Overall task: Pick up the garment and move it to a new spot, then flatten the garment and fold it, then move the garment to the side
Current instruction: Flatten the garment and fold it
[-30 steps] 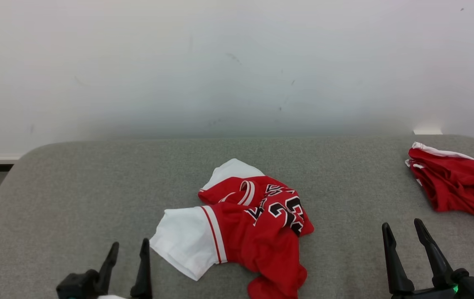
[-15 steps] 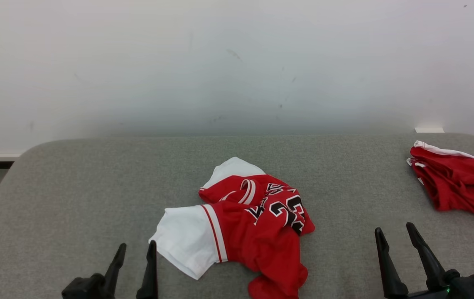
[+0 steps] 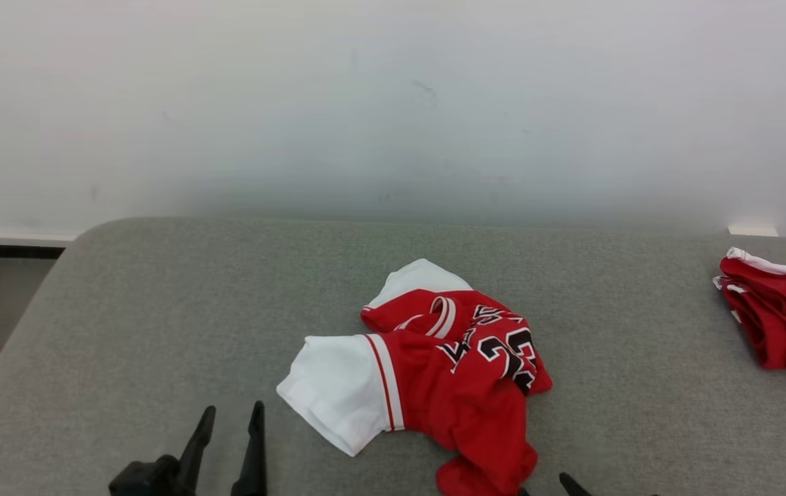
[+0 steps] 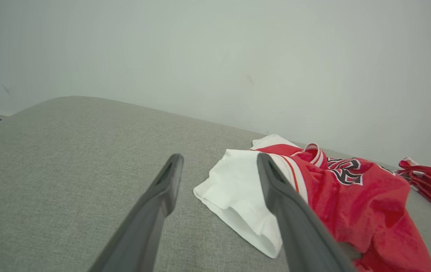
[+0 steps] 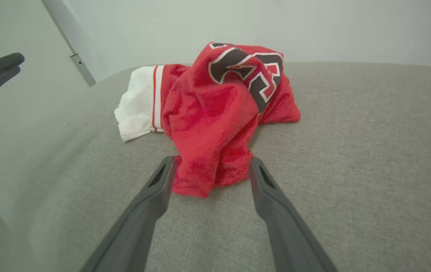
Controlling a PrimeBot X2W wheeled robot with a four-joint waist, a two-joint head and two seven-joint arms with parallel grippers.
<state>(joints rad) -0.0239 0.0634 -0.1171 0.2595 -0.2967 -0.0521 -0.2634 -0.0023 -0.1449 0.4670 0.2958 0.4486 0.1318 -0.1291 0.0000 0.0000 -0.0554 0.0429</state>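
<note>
- Garment (image 3: 434,365) is seen crumpled at head-view centre, not yet lifted.
- Left gripper (image 3: 233,408) and right gripper (image 5: 211,160): fingers apart, nothing held.
- Moving, flattening, folding and setting aside are judged left.

Crumpled red cloth (image 3: 782,324), white-trimmed, at right edge of grey padded surface (image 3: 158,310); white wall (image 3: 365,103) behind.

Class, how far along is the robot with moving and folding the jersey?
Done: nothing; the jersey lies crumpled on the grey pad. In hand: open right gripper points at its red end; open left gripper by the white sleeve. Left: pick-up, move, flatten, fold, set aside.
</note>
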